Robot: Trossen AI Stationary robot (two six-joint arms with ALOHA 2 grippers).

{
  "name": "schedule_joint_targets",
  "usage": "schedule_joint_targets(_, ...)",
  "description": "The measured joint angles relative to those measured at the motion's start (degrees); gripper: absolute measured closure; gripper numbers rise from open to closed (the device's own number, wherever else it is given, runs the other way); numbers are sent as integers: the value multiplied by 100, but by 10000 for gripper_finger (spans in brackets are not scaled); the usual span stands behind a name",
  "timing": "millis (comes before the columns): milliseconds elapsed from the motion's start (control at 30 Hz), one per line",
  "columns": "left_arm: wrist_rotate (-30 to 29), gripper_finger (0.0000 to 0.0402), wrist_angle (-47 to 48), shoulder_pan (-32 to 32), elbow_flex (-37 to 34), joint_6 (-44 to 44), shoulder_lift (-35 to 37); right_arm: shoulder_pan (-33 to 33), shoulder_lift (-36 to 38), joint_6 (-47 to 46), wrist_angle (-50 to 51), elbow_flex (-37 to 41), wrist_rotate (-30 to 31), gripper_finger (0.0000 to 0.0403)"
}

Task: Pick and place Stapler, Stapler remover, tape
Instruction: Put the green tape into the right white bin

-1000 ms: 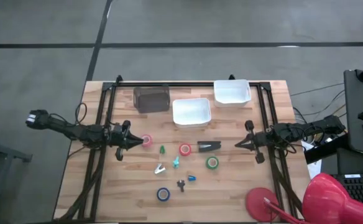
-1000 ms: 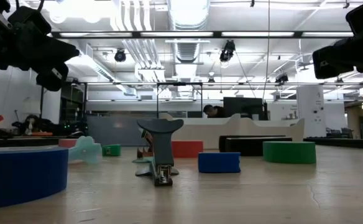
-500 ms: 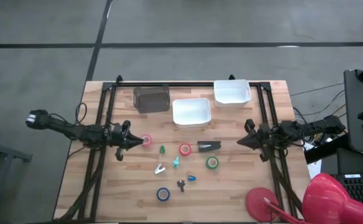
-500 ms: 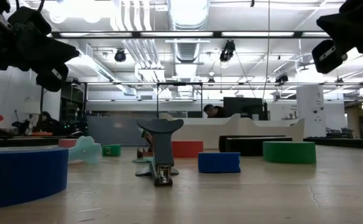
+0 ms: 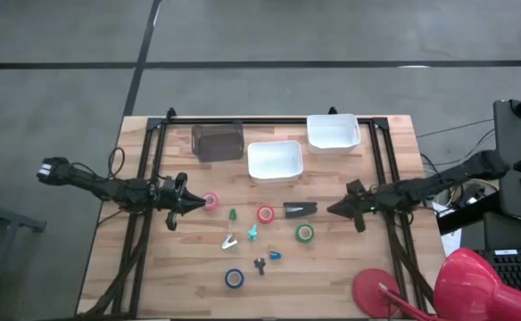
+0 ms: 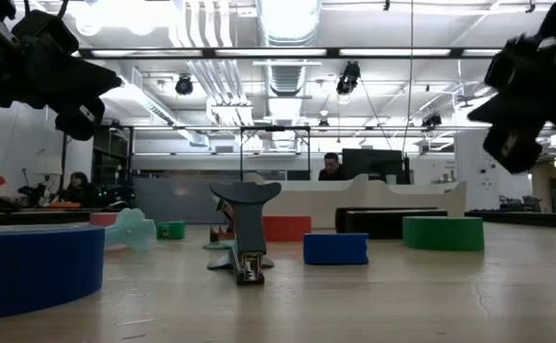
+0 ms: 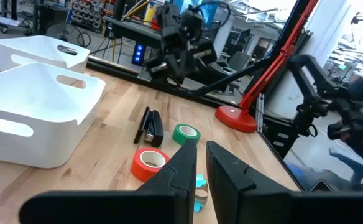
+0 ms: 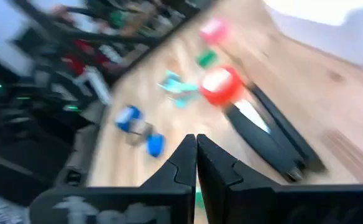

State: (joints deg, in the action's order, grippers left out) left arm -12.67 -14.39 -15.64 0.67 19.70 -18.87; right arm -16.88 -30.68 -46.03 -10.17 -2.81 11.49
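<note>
The black stapler (image 5: 299,209) lies flat near the table's middle right. The red tape (image 5: 266,214), green tape (image 5: 305,233), blue tape (image 5: 234,278) and pink tape (image 5: 210,201) lie flat around it. A silvery V-shaped piece (image 5: 230,242) and a dark piece with a metal foot (image 6: 245,233) lie nearby; which is the stapler remover I cannot tell. My right gripper (image 5: 332,210) is shut and hovers just right of the stapler (image 8: 268,143), touching nothing. My left gripper (image 5: 190,203) waits level beside the pink tape, its fingers (image 7: 222,168) drawn together on nothing.
Two white bins (image 5: 275,160) (image 5: 334,131) and a dark brown box (image 5: 218,142) stand along the far side. Small green (image 5: 233,215), teal (image 5: 252,232) and blue (image 5: 276,255) pieces lie among the tapes. A red lamp (image 5: 376,290) sits at the near right corner.
My right gripper has reached out toward the table's left, closer to the stapler, has sunk a little and has rolled about its own pointing line. It has stayed shut.
</note>
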Motion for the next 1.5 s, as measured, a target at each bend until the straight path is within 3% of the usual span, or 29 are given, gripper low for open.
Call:
schedule_joint_targets(433,0,362,4,0,2,0,-1,-40,-3293,-662,-67,-1488,239,264)
schedule_joint_targets(567,0,362,4,0,0,0,-2,-39,-4033,-797,462,-2146,205,243)
schedule_joint_targets(767,-1,362,7,0,2,0,0,-70,-4895,-863,2016,-3167,218,241)
schedule_joint_targets(933,0,362,17,0,1,0,-1,-152,-5442,-776,2629,-3708,210,249)
schedule_joint_targets(1500,-2,362,86,2,2,0,-2,-237,-6314,-462,3078,-4259,6,273)
